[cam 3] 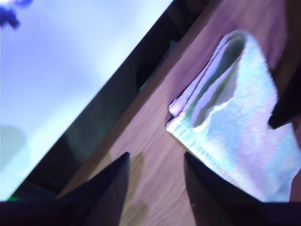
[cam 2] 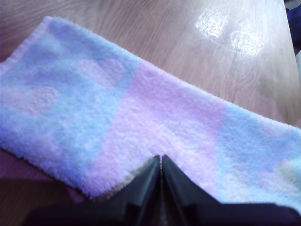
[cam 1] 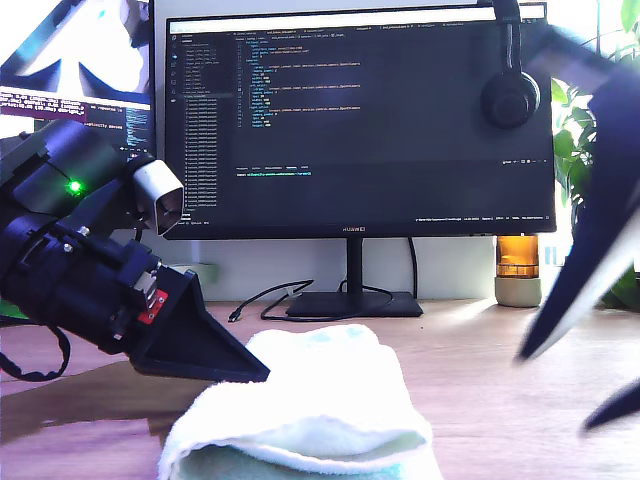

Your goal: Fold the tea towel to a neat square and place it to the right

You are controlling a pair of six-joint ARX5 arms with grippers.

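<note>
My first tool (cam 2: 161, 162), closed, presses the tea towel's (cam 2: 155, 122) edge.

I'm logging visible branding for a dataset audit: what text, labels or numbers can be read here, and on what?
"HUAWEI": on the monitor, centre of its lower bezel, small and barely legible.
Code lines on that screen: too small to read.
Text on the second screen at the exterior view's left: blurred, unreadable.
Nothing printed shows on the tea towel.

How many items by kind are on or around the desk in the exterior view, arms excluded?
Fluffy white terry tea towel with pastel bands, folded: 1
Black-framed monitors: 2, a large centre monitor and a second monitor at the exterior view's left
Black over-ear headphones: 1
Amber jar: 1
Green leafy plant: 1
Total: 6
</note>
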